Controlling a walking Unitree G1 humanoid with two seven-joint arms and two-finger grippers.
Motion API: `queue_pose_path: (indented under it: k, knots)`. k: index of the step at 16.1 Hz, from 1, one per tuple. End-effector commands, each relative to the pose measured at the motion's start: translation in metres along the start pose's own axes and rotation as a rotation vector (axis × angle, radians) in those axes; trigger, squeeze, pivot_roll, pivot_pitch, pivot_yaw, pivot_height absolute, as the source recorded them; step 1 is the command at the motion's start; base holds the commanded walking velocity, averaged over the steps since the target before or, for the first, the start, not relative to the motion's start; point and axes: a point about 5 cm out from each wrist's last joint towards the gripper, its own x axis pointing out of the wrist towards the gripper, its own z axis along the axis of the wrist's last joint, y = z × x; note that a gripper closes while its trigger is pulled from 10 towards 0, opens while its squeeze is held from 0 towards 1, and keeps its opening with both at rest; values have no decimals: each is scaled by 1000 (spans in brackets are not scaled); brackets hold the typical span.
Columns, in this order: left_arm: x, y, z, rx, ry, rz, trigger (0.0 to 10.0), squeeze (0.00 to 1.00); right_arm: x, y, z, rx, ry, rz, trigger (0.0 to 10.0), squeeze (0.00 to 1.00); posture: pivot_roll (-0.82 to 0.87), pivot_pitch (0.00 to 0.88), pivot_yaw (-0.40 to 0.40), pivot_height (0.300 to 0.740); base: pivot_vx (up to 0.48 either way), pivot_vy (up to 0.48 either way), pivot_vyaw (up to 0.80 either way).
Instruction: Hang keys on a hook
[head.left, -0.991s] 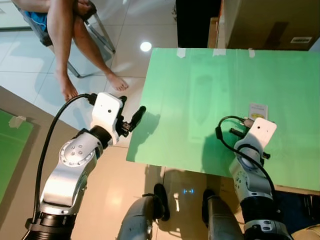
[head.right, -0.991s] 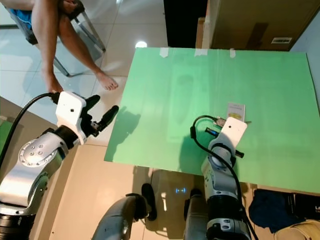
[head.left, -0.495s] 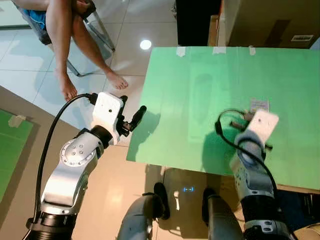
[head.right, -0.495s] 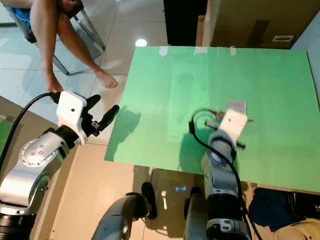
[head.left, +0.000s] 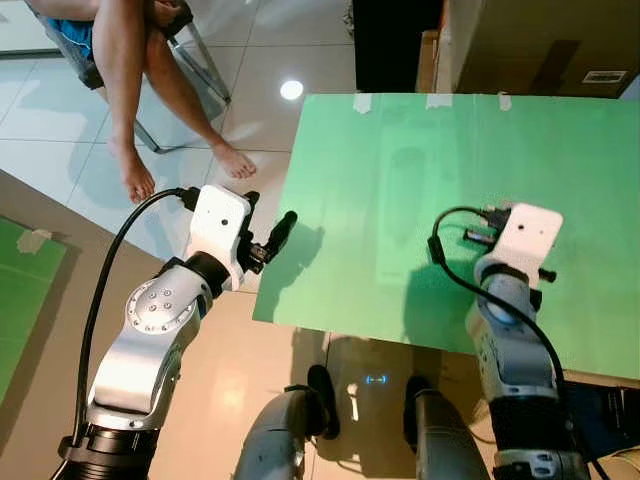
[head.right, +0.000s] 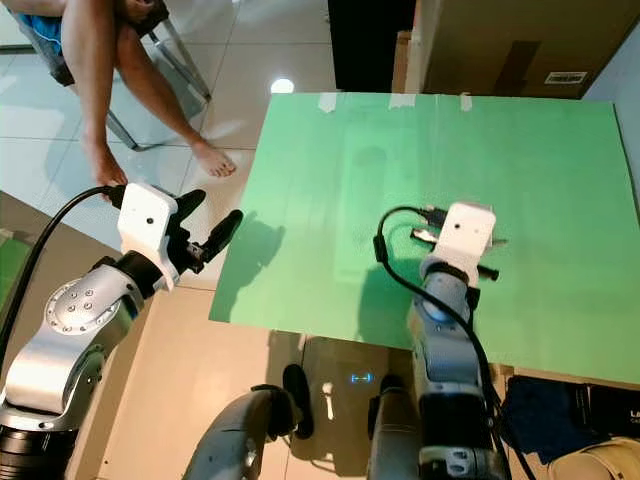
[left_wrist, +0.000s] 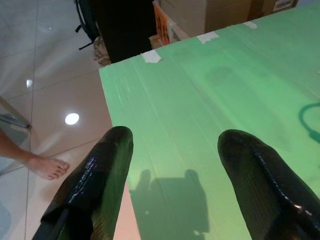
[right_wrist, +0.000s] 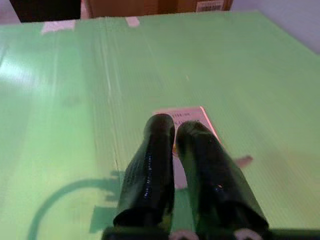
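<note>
Our right gripper (right_wrist: 175, 140) hovers over a pale tag (right_wrist: 187, 116) a little right of the green counter's (head.left: 400, 170) middle.
Its fingers are pressed together, empty; keys proper we cannot make out. Our left gripper (left_wrist: 175, 150), fingers spread, waits off the counter's left edge.

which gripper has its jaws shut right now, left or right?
The right gripper: its two black fingers are pressed together over the green table, above a small card. The left gripper has its jaws spread wide at the table's edge.
</note>
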Motion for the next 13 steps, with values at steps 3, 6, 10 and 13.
queue_pose_path:
  k: [3,6,10,13]
  knots:
    - [-4,0,-7,1,25,4,10000,0,-8,3,-6,-10,27,9,10000,1000,-60,332,159,740,0,0,0]
    - [-5,0,-7,0,25,4,10000,0,-13,4,-10,-17,42,13,10000,1000,-60,332,158,740,0,0,0]
    - [-5,0,-7,0,27,1,10000,0,-12,-7,-28,-35,109,-18,10000,1000,-59,336,163,740,0,0,0]
    - [-6,0,-7,1,31,2,10000,0,-6,-24,-36,-80,129,-62,10000,0,-53,339,164,740,0,0,0]
